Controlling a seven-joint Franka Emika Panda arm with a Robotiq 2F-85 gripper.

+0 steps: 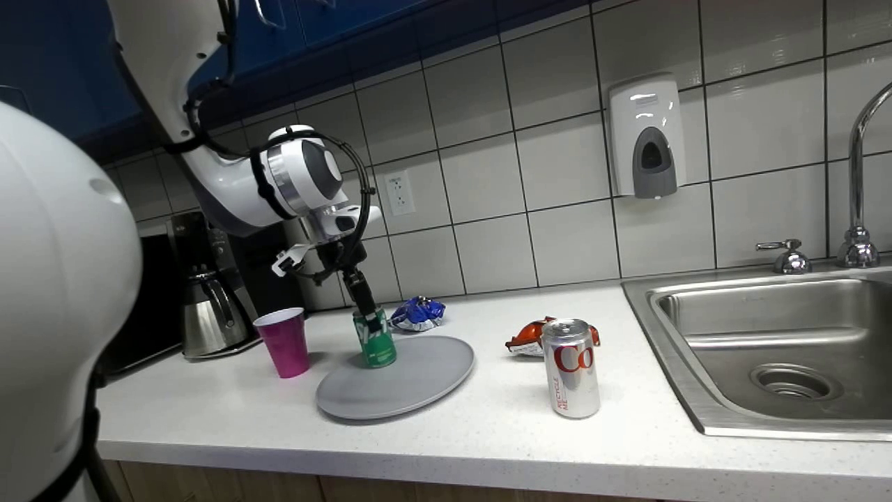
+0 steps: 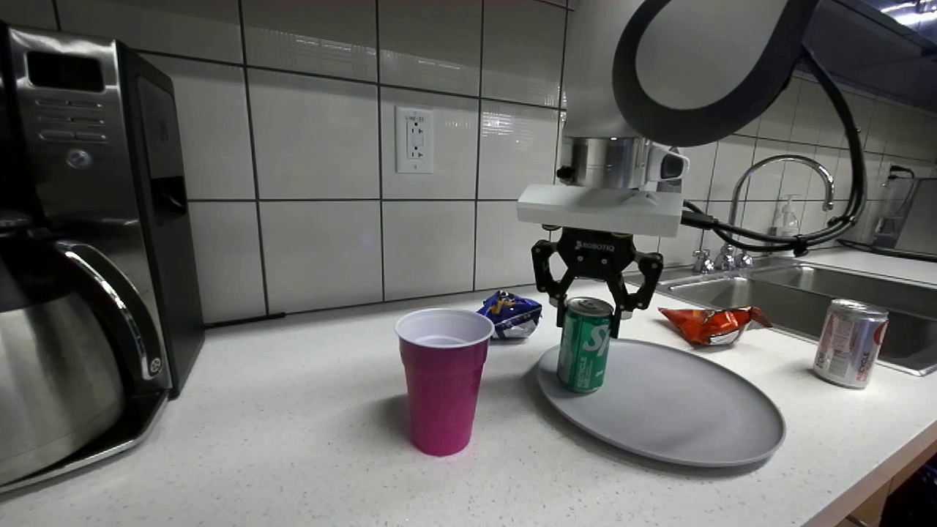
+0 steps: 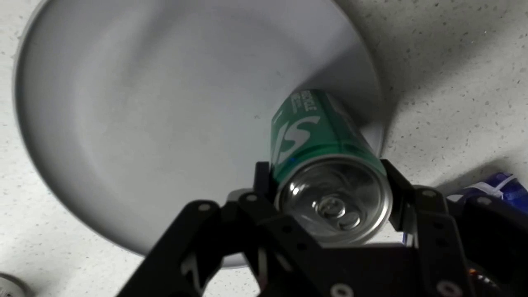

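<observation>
- Far left in an exterior view is the coffee maker (image 2: 95,161). A stretch of white counter (image 2: 293,424) lies between it and the pink cup (image 2: 443,395).
- The pink cup stands up straight. There is a small gap between it and the gray plate (image 2: 688,410).
- The blue bag (image 2: 510,315) lies at the back, between the gray plate and the tiled wall (image 2: 315,256). It is near the plate but does not touch it.
- The gripper (image 2: 588,322) points down and holds the green can (image 2: 583,359) near its top. In the wrist view, the two fingers (image 3: 396,189) sit against both sides of the can.
- The green can is upright. Its bottom looks to be on the gray plate, close to the rim.
- The big, flat part of the gray plate spreads out to the right of the green can. A strip of counter runs between the plate and the counter's front edge.
- The orange bag (image 2: 710,324) lies past the plate's back edge.
- The silver can (image 2: 851,342) stands apart from the plate, with counter between them.
- Far right is the metal sink (image 1: 677,362). A strip of counter lies between its edge and the silver can.
</observation>
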